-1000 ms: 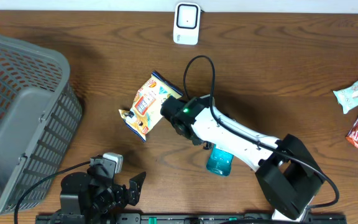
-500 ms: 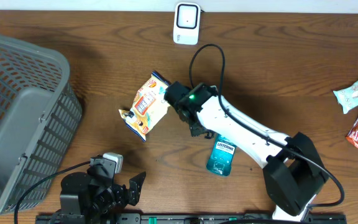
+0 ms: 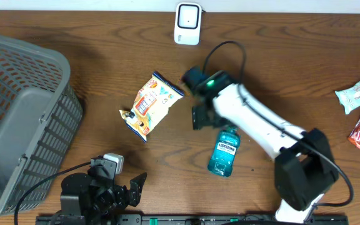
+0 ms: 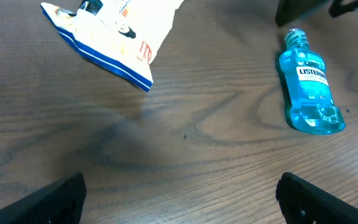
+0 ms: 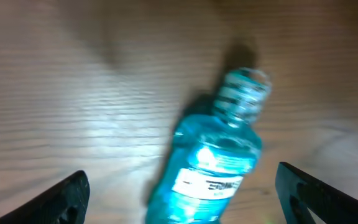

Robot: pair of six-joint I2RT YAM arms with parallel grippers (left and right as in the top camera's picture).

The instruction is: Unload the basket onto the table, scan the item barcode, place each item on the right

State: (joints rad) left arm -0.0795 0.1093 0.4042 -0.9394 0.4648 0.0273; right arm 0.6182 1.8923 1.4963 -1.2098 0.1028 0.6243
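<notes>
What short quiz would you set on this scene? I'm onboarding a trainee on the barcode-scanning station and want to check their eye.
1. True or false: the mouthwash bottle lies on its side.
2. Which lies nearest the grey basket? A) the snack bag B) the mouthwash bottle C) the right gripper
3. Fill in the blank: the right gripper's jaws stand ___, with nothing held between them.

Key: 1 true; 2 A; 3 open.
</notes>
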